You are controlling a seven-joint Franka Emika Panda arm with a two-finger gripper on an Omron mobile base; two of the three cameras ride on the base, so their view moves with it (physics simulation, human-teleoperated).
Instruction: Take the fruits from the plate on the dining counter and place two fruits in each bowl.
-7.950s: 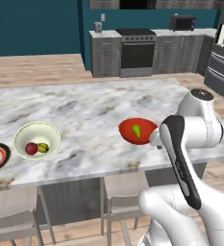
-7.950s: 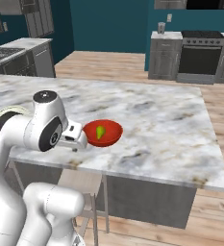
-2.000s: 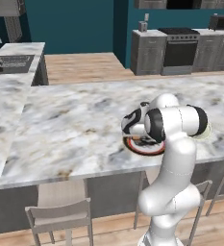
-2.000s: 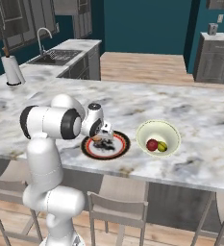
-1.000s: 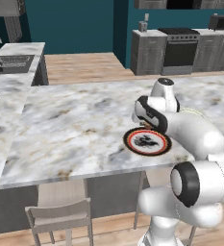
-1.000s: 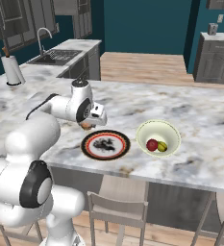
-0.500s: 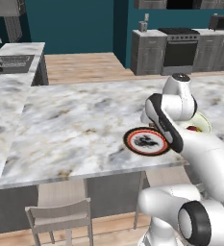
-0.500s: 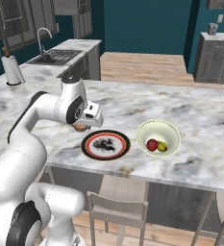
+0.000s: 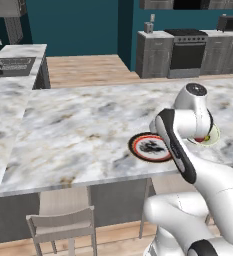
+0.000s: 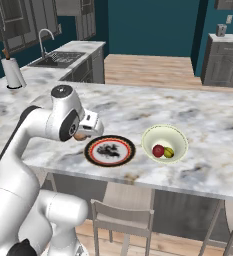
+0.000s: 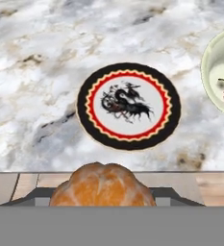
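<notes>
My gripper (image 10: 81,135) is shut on the tan-orange fruit (image 11: 103,186), held above the dining counter (image 10: 208,125) just left of the plate (image 10: 91,151). In the hand view the fruit covers the fingertips, and the plate (image 11: 81,105) lies bare beyond it, showing only its dark marks. A cream-white bowl (image 10: 153,133) right of the plate holds the dark red fruit (image 10: 158,150) and the small yellow-green one (image 10: 169,152). My arm partly hides that bowl (image 9: 214,138) in the left base view, with the plate (image 9: 136,149) beside it.
Stools stand under the counter's near edge (image 10: 119,215) (image 9: 63,225). A paper towel roll (image 10: 11,72) and a sink (image 10: 58,59) sit at the far left. Dark cabinets and a stove (image 9: 188,50) line the back wall.
The arm has drawn back toward the base, carrying the tan-orange fruit from over the plate's far left to its near left. Plate and bowl have not moved.
</notes>
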